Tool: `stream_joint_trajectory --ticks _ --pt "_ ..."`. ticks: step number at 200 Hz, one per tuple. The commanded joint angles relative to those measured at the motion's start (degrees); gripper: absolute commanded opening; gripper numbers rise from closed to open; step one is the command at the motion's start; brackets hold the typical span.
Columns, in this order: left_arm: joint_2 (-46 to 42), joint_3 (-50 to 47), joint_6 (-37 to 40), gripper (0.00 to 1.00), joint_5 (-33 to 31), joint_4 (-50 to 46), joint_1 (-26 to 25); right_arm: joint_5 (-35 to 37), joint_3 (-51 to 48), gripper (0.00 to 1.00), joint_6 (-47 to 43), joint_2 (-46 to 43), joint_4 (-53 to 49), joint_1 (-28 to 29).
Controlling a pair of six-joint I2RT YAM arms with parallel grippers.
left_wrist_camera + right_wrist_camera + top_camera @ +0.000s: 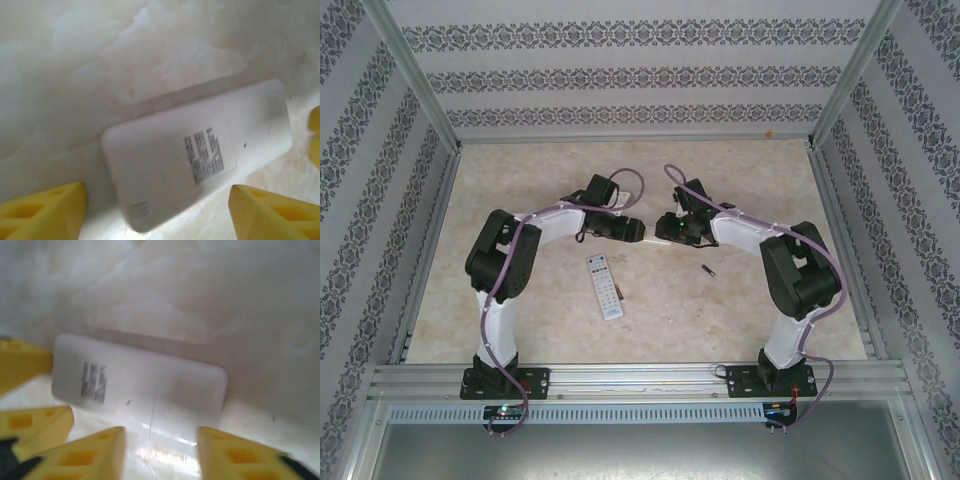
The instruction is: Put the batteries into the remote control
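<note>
A white remote control (pixel 200 155) lies back up on the marble table, its printed label facing me. My left gripper (pixel 156 192) is open, its yellow fingers (pixel 45 210) wide apart on either side of the remote's ridged end without touching it. My right gripper (pixel 160 432) is open too, hovering at the other end of the same remote (pixel 150 385), near a thin seam across its back. From above, both grippers (pixel 638 230) (pixel 666 232) meet nose to nose at mid-table. One slim dark battery (pixel 708 269) lies loose on the table, right of them.
A second remote (pixel 604 287) lies buttons up, nearer the arm bases, with a tiny dark piece (pixel 622 293) beside it. Patterned walls and metal rails (pixel 640 378) enclose the table. The left gripper's fingers (pixel 22 370) show at the left edge of the right wrist view.
</note>
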Motion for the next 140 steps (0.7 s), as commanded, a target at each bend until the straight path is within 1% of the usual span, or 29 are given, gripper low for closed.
stream_joint_trajectory --ticks 1,10,24,43,56,71,95,114,140 --pt "-7.8 -7.6 -10.9 0.83 1.6 13.5 4.9 7.2 3.9 0.57 -19.4 -4.0 -7.1 0.8" --pt "-11.1 -11.4 -14.5 0.84 2.6 17.9 6.6 8.5 5.7 0.63 -25.2 -3.5 -9.6 1.1" --pt "-15.6 -16.3 -19.0 0.86 4.0 22.7 8.8 9.1 9.1 0.70 -32.4 -1.5 -13.8 1.6" --pt "-20.3 -20.7 -22.2 0.87 5.5 24.9 10.2 9.7 13.8 0.77 -41.2 2.5 -19.2 2.6" --pt "-22.7 -23.0 -23.0 0.88 6.1 25.0 10.5 10.2 16.9 0.80 -46.1 5.8 -22.3 3.6" --pt "-25.3 -25.2 -23.3 0.88 6.3 25.2 10.5 9.9 20.7 0.81 -50.4 9.9 -26.3 4.2" --pt "-28.7 -27.3 -22.6 0.89 5.3 24.0 10.4 8.0 27.2 0.81 -54.2 16.3 -32.5 5.2" --pt "-30.5 -28.3 -21.9 0.90 4.7 23.0 10.4 7.1 30.0 0.81 -55.7 19.9 -34.8 6.0" --pt "-31.6 -28.1 -20.3 0.91 3.8 20.6 10.4 8.2 32.4 0.76 -55.3 23.3 -36.1 6.3"
